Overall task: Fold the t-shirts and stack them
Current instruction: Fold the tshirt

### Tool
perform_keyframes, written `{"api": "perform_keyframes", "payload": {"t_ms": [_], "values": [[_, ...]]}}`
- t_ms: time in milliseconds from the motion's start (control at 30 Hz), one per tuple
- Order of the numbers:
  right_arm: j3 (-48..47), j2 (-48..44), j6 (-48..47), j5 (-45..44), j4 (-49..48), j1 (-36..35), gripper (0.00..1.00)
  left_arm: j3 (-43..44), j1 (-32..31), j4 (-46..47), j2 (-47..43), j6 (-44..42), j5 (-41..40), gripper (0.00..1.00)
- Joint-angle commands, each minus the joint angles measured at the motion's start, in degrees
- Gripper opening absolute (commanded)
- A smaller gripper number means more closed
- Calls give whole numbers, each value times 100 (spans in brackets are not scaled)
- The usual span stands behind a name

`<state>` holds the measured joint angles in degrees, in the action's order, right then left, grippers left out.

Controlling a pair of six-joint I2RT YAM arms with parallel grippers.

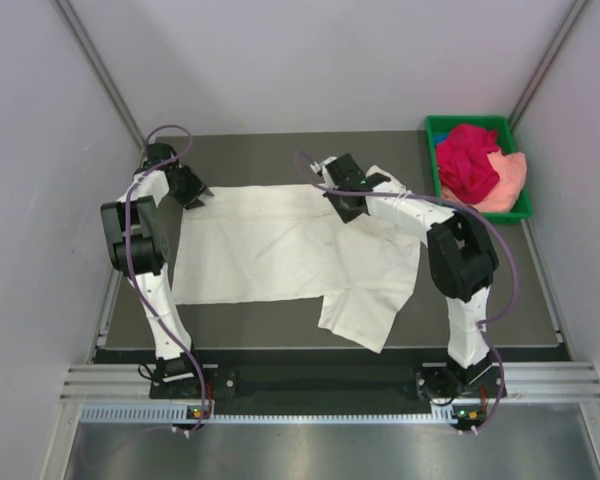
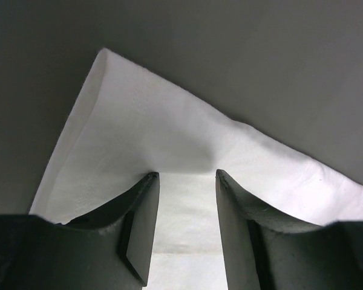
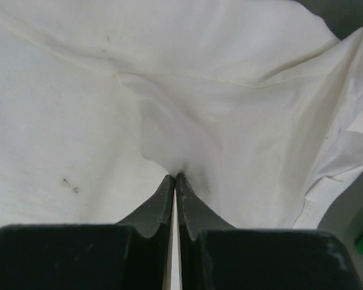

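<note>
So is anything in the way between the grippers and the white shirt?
Nothing visible. The right gripper is pinched shut on the white shirt, and the left gripper sits open at its far left corner.

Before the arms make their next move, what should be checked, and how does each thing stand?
1. Right jaws shut on the white shirt: ok, cloth puckers at their tips.
2. Left jaws gripping its far left corner: not ok, they stand apart.
3. Layers pinched on the right: cannot tell.
4. Red shirt and pink shirt out of the way in the tray: ok.
5. Flat white shirt: not ok, rumpled at far right.
</note>
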<state>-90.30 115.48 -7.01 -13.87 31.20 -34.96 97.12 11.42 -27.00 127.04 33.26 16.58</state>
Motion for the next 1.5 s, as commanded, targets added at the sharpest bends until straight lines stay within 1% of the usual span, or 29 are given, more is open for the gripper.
{"api": "perform_keyframes", "payload": {"t_ms": [0, 33, 67, 133, 233, 333, 433, 500, 600, 700, 800, 833, 867, 900, 933, 967, 1033, 1100, 1133, 1267, 1333, 1367, 1400, 1467], "values": [[-225, -167, 542, 1122, 351, 393, 0, -97, 1, -68, 391, -179, -498, 48], [-233, -140, 638, 1349, 378, 437, 0, -106, 9, -77, 391, -188, -506, 48], [-216, -131, 665, 1369, 387, 498, 0, -106, 9, -77, 374, -197, -515, 48], [-128, -96, 665, 1797, 369, 543, 0, -97, 1, -94, 374, -205, -533, 48], [-40, -52, 1059, 2255, 343, 648, 0, -106, 1, -94, 365, -214, -550, 48], [30, -87, 1227, 2624, 255, 692, 0, -106, 1, -103, 365, -206, -568, 48], [57, -157, 1507, 2933, 115, 692, 0, -97, 9, -112, 365, -197, -585, 48], [-5, -114, 1667, 2890, 123, 692, 0, -106, 1, -112, 365, -197, -577, 48], [-31, -35, 1957, 2618, 184, 692, 0, -106, 18, -121, 356, -188, -577, 49], [39, -52, 2168, 2416, 158, 692, 14, -97, 1, -121, 356, -197, -577, 49], [83, -314, 2134, 1968, 141, 727, 23, -88, 1, -156, 347, -197, -577, 48], [48, -394, 2116, 1645, 158, 762, 27, -79, 9, -165, 347, -197, -594, 48], [30, -473, 2081, 1433, 158, 824, 34, -79, 1, -182, 339, -197, -603, 48], [-31, -578, 2011, 1118, 115, 868, 36, -79, 1, -191, 347, -188, -621, 48], [-92, -605, 1958, 601, 114, 912, 38, -79, 1, -191, 347, -179, -638, 48], [-180, -588, 1896, 378, 106, 999, 40, -79, 1, -217, 356, -179, -664, 48], [-487, -422, 1659, -209, 27, 1035, 42, -79, 1, -235, 365, -170, -717, 49], [-916, -81, 1492, -545, 35, 1044, 43, -71, 1, -288, 391, -162, -744, 49], [-1058, 26, 1361, -851, 26, 1044, 44, -79, 1, -305, 391, -153, -761, 49], [-1472, 518, 1000, -1565, -376, 1026, 48, -79, 1, -323, 383, -153, -735, 48], [-1657, 765, 755, -1680, -518, 1026, 49, -79, 1, -341, 374, -161, -752, 49], [-1736, 852, 745, -1715, -579, 1018, 52, -71, 1, -341, 374, -170, -753, 48], [-1919, 1027, 518, -1716, -632, 1018, 52, -71, 1, -341, 374, -170, -753, 48], [-2113, 1204, 446, -1646, -607, 1009, 53, -62, 1, -358, 382, -170, -761, 48]]}}
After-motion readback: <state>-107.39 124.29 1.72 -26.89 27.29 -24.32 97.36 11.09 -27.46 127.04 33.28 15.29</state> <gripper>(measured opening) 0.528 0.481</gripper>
